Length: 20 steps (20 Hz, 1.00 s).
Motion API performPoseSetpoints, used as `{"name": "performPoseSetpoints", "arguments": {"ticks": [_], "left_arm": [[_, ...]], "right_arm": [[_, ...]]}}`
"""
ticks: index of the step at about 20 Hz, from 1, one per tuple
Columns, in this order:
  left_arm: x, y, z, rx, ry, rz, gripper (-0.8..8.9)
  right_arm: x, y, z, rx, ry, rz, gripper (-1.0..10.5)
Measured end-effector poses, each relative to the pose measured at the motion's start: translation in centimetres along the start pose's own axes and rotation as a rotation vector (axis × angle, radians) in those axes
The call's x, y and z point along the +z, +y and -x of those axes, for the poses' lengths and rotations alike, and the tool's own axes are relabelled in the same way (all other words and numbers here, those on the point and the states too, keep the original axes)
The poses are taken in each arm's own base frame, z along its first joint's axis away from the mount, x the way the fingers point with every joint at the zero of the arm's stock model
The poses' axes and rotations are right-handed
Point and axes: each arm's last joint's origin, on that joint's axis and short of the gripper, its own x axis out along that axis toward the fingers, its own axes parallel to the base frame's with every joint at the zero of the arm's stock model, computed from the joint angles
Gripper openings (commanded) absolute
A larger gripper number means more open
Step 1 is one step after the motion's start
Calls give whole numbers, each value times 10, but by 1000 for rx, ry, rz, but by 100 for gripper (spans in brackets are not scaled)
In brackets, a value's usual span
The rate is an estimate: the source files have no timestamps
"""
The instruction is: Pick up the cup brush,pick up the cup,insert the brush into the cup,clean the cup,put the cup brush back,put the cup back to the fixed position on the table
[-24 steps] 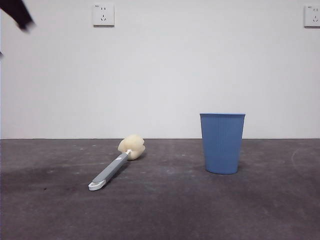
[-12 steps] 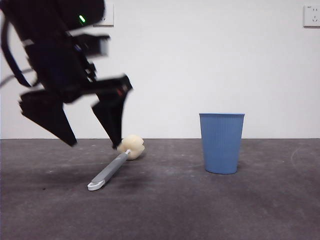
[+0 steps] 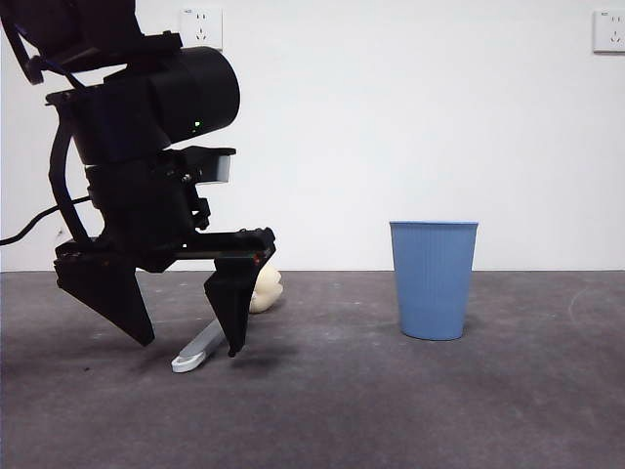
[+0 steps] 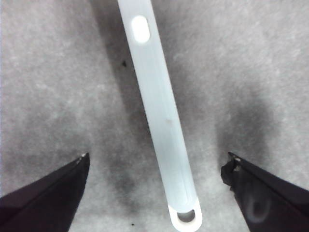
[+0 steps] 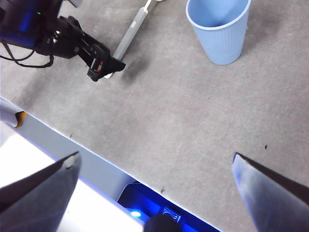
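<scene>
Front: left pincer spread wide over cup brush, lying on surface at 9 o'clock of cup. Left wrist: stiff, light, likely slick handle centred between jaws; best gripped mid-handle. Right wrist: right pincer wide, empty.

- The left arm fills the front view's left side, big and dark, reaching down from above with its wrist angled toward the counter.
- The left hand hangs low with its jaws spread wide, tips pointing down, one on each side of the cup brush handle without touching it.
- The right hand is held high and well back, jaws parted wide, gripping nothing.
</scene>
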Motion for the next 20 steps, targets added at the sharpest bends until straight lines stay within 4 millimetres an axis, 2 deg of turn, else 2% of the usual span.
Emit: {"name": "performPoseSetpoints", "arguments": {"ticks": [1,3,4,11,13,15,20], "left_arm": [[0,0,0,0,0,1,455],[0,0,0,2,0,6,322],[0,0,0,3,0,6,291],[-3,-6,-5,15,38,10,271],[-4,-8,-6,25,36,2,108],[-4,-11,-6,19,30,-5,-9],[-5,-12,-4,17,40,1,-9]], "right_arm": [[0,0,0,0,0,-1,595],[0,0,0,0,0,-2,595],[0,0,0,0,0,-2,595],[0,0,0,1,0,-10,595],[0,0,0,1,0,-10,595],[0,0,0,1,0,-10,595],[0,0,0,1,0,-19,595]]}}
